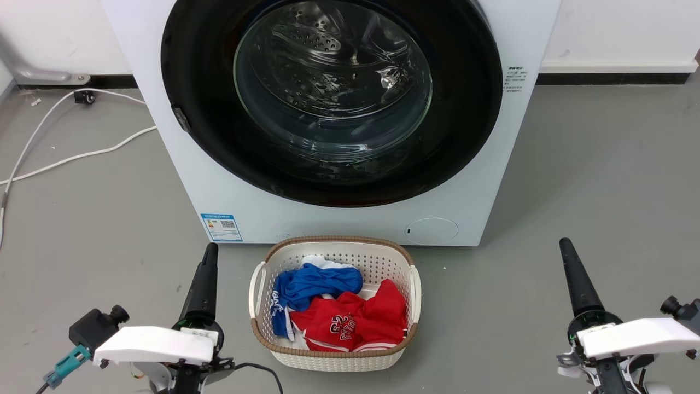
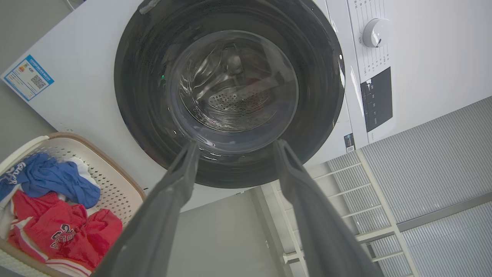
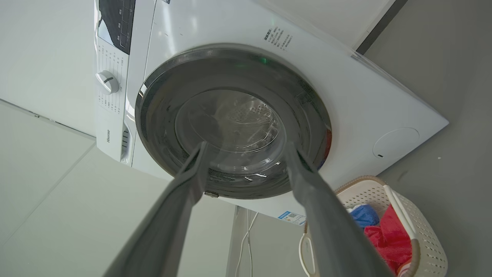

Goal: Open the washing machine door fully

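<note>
The washing machine (image 1: 339,219) is white. The washing machine door (image 1: 219,137) has a shiny black ring around see-through glass (silver metal with rows of tiny holes shows through it). A sticker (image 1: 221,227) on the machine is blue and white. The floor (image 1: 601,164) is plain grey, and a cord (image 1: 109,149) on it is white. The basket (image 1: 333,358) is creamy white with a brown rim and little holes all over its walls. Inside lie a blue cloth (image 1: 320,284) and a red shirt (image 1: 355,323) with white stripes and black-and-white letters. The left pincer (image 2: 236,147) and right pincer (image 3: 246,148) have dark grey fingers.
</note>
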Motion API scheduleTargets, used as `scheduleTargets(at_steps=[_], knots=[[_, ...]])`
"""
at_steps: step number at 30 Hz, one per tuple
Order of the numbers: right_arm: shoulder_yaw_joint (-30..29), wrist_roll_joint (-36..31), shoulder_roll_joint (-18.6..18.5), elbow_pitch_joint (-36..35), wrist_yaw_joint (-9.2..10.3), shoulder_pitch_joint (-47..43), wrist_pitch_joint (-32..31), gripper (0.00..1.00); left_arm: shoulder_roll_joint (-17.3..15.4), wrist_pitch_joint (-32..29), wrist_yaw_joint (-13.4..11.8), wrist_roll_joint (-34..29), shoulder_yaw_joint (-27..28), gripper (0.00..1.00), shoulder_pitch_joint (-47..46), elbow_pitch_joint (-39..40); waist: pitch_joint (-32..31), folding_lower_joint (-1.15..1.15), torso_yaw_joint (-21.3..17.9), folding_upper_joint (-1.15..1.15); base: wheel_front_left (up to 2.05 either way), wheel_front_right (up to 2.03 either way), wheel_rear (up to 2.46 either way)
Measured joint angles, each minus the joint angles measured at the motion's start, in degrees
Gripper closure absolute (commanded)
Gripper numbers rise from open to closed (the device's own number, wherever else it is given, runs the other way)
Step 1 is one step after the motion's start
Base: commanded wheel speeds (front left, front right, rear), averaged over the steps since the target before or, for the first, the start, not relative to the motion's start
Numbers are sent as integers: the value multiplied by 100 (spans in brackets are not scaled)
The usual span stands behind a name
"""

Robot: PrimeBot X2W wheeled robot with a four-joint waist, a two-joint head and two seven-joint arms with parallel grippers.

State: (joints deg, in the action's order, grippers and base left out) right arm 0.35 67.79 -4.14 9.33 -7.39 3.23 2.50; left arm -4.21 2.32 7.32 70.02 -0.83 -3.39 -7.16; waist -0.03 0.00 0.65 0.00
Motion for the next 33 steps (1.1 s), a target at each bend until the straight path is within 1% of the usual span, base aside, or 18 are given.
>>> scheduleTargets(at_steps=[13,16,27,33], knots=[[-135,-2050,57,-201,0,-67,-79,0,-162,247,0,-1862,-174,0,14,88,-15,0,16,0,0,0,0],[-169,-2441,74,-237,0,-94,-129,0,-166,299,1,-2171,-207,0,14,92,-15,0,21,0,0,0,0],[-216,-3552,102,-358,-1,-119,-253,0,-297,481,-2,-3360,-281,0,-18,22,-18,0,23,0,0,0,0],[-224,-4031,109,-422,-1,-148,-253,0,-374,573,-77,-3911,-365,0,-58,-2,-19,0,24,0,0,0,0]])
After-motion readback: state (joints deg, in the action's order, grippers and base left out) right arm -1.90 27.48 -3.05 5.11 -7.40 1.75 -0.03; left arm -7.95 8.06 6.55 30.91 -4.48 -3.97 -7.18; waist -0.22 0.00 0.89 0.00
